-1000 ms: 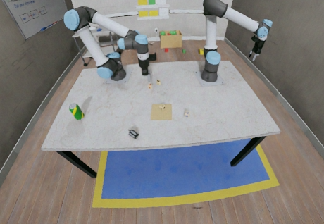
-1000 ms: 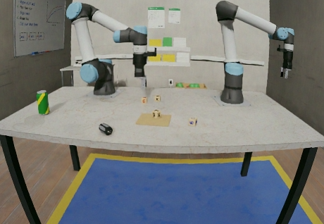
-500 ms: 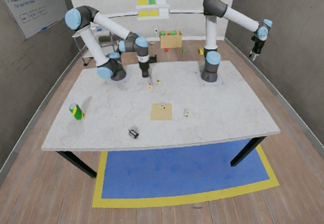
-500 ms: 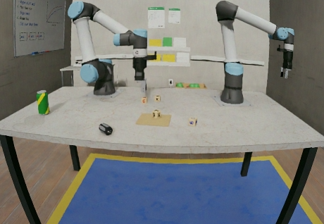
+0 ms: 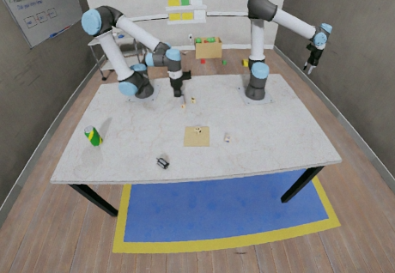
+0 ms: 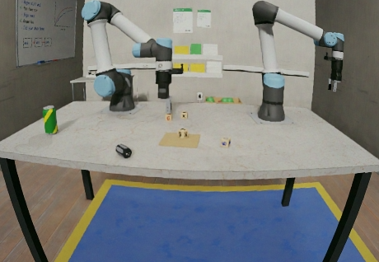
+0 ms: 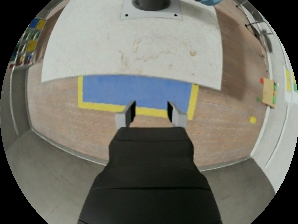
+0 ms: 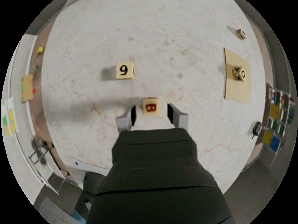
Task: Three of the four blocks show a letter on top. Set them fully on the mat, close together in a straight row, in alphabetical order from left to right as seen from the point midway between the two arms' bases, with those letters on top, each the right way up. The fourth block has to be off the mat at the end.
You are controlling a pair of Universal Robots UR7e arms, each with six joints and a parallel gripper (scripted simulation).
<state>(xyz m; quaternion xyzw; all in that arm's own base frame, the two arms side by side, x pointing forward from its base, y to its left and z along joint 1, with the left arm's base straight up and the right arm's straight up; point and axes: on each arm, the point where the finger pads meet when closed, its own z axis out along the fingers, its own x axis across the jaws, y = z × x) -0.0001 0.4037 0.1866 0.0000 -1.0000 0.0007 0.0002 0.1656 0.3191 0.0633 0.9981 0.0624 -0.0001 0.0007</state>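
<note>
A block with a red B on top (image 8: 150,106) (image 5: 182,106) (image 6: 168,117) lies on the table. My right gripper (image 8: 151,110) (image 5: 183,100) (image 6: 168,110) is open, pointing down just above it. A block with a black 6 or 9 on top (image 8: 125,70) (image 5: 193,100) (image 6: 184,115) lies beside it. A block with dark marks (image 8: 239,74) (image 5: 197,130) (image 6: 183,133) stands on the tan mat (image 8: 242,95) (image 5: 191,141) (image 6: 169,140); its top is unclear. Another block (image 8: 241,34) (image 5: 227,138) (image 6: 225,142) lies off the mat, top unreadable. My left gripper (image 7: 151,107) (image 5: 307,68) (image 6: 333,87) is open, beyond the table's side.
A green and yellow can (image 5: 93,136) (image 6: 50,119) stands at the picture-left side of the table in the top and exterior views. A small black object (image 5: 162,163) (image 6: 123,151) (image 8: 257,128) lies near the edge farthest from the arms' bases.
</note>
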